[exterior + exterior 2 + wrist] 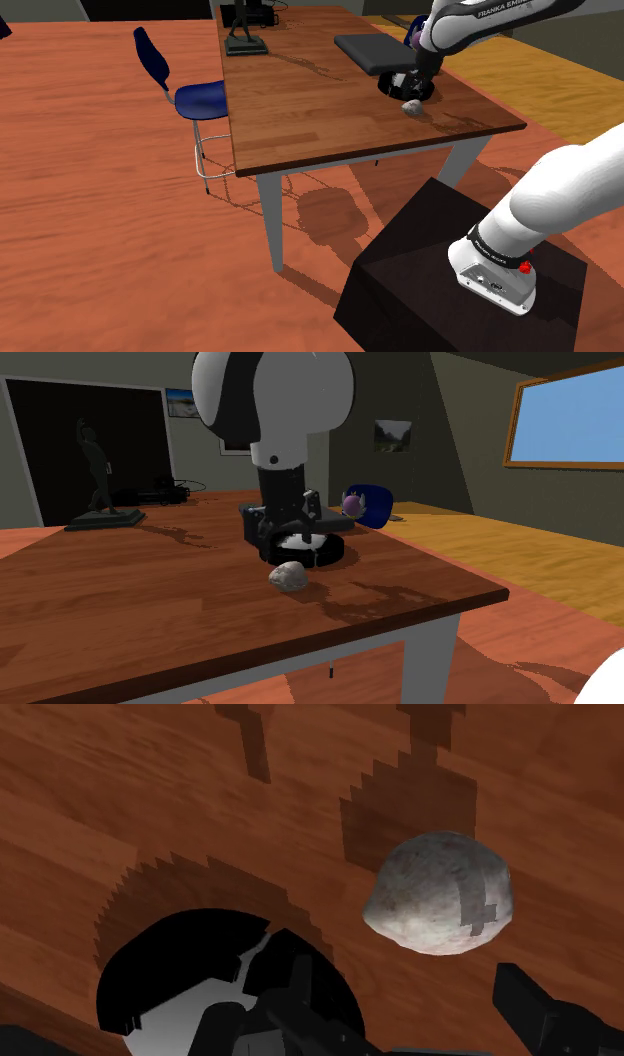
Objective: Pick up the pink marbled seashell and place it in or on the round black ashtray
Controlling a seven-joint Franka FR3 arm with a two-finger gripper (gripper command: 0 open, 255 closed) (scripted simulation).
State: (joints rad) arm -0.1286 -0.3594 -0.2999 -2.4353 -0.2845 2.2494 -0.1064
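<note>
**Gripper.** The all-black two-finger gripper (pixel 409 84) is at the near end of the brown wooden worktop (pixel 300 110), on the shoulder view's right. In the wrist view its fingers (pixel 545 1009) stand well apart. The gripper (pixel 405 994) is open wide and holds nothing. In the second exterior view the gripper (pixel 285 524) stands above the ashtray and points down. Whether it touches the ashtray cannot be determined.

**Task object.** The rounded, mottled grey-white seashell (pixel 440 891) lies on the worktop (pixel 150 804). It is ahead of the fingertips and touches neither finger. In the shoulder view the seashell (pixel 412 108) lies just below the gripper, on the side nearer the stand. In the second exterior view the seashell (pixel 289 577) rests on the worktop (pixel 150 602) between the ashtray and the near worktop edge.

**Target.** The round black ashtray (pixel 135 984) has a pale inner surface. It lies close beside the seashell, and a strip of bare wood separates the two. The ashtray (pixel 337 551) sits flat on the worktop, and its rim (pixel 428 90) shows beside the gripper.

**Surroundings.**
- A dark figurine on a flat base (pixel 243 30) stands at the far edge of the worktop, well apart from the seashell.
- A dark grey flat slab (pixel 375 50) lies just behind the ashtray.
- A blue chair with a metal frame (pixel 190 95) stands on the reddish wooden floor (pixel 80 200), on the shoulder view's left.
- The black box stand (pixel 430 270) carries the arm's base.
</note>
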